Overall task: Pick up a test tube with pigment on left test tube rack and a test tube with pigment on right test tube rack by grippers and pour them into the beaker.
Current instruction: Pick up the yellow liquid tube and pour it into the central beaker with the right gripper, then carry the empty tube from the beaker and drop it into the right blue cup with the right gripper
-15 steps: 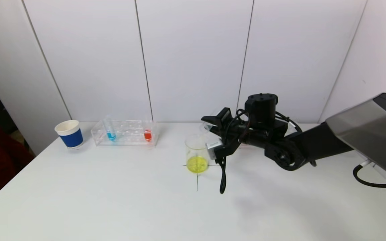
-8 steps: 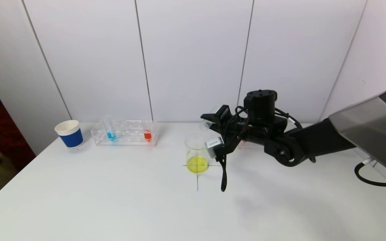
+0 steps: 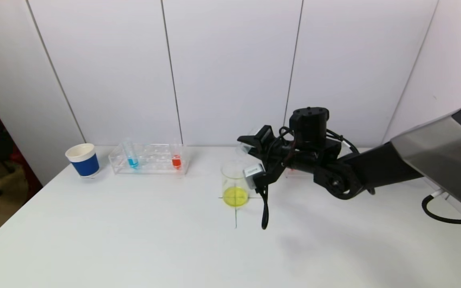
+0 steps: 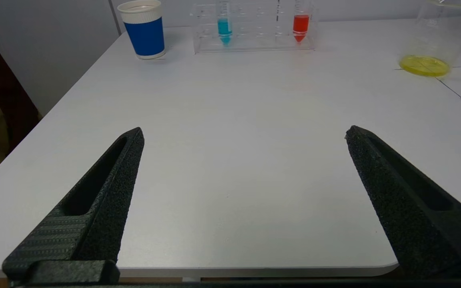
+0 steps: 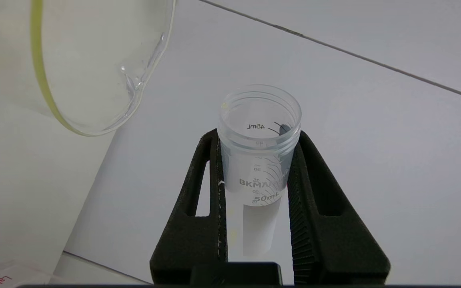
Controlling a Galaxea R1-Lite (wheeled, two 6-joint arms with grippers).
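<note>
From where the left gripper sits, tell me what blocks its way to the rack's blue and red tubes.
Nothing visible does. The left gripper is open at the table's near edge; only bare table lies before the left rack. The blue cup stands beside the rack, apart.

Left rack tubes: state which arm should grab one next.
Left. The left pincer is open and empty over the table near edge, facing the rack with the blue tube and red tube. The right pincer is shut on an emptied tube beside the beaker.
</note>
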